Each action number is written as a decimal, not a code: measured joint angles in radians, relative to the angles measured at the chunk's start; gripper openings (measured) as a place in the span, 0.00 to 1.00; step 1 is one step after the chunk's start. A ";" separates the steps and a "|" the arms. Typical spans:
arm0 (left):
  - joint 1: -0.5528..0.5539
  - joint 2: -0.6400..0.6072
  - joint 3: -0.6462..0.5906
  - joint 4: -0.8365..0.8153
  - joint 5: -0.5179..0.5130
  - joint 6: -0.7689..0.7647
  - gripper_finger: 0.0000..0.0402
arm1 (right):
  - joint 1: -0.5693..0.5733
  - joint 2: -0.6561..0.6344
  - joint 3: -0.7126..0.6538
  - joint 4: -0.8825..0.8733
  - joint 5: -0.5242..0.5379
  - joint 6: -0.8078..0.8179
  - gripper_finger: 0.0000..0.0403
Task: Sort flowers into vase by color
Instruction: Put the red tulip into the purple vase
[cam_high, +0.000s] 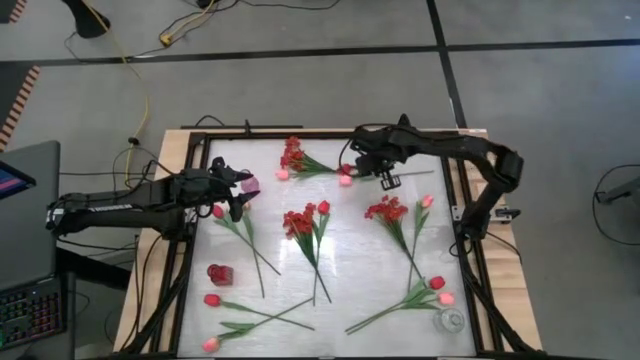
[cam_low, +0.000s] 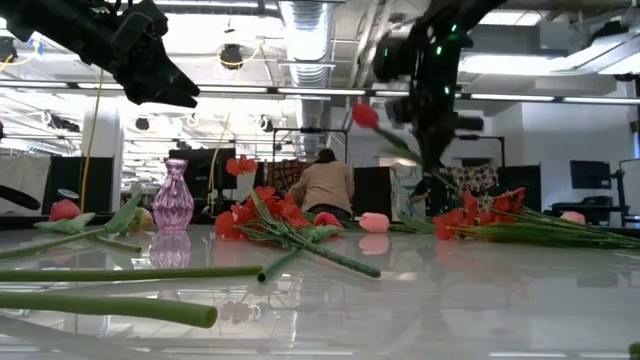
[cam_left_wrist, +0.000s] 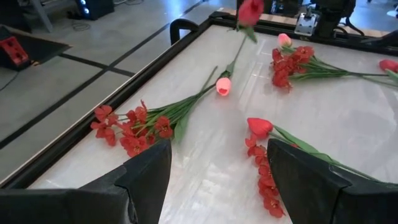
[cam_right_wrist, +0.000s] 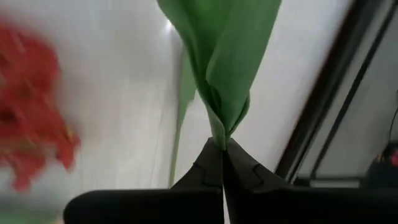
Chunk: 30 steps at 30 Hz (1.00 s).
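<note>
Flowers, artificial, lie scattered over the white table (cam_high: 340, 290): red tulips, pink tulips and red blossom sprays (cam_high: 303, 222) on thin green stems. Right gripper (cam_high: 385, 178), raised at the far edge, is pinched closed on a green stem (cam_right_wrist: 219, 134) where the leaves wrap it; the held red tulip (cam_low: 366, 115) hangs in the air, head tilted aside. Left gripper (cam_high: 236, 203) hovers spread wide and empty by the pink glass vase (cam_low: 173, 200), which stands upright at the far left. Each flower looks light and limp; a grip low on the stem, below the leaves, should steer its end into the narrow neck.
</note>
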 joint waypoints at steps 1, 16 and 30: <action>0.000 0.000 0.000 0.000 -0.001 -0.009 0.63 | 0.007 -0.021 0.000 0.026 -0.025 0.016 0.05; 0.000 0.000 0.130 -0.232 -0.051 -0.130 0.63 | 0.051 -0.146 0.000 0.476 -0.347 0.256 0.05; 0.000 -0.020 0.214 -0.573 -0.128 -0.309 0.63 | 0.122 -0.117 0.002 0.991 -0.426 0.520 0.05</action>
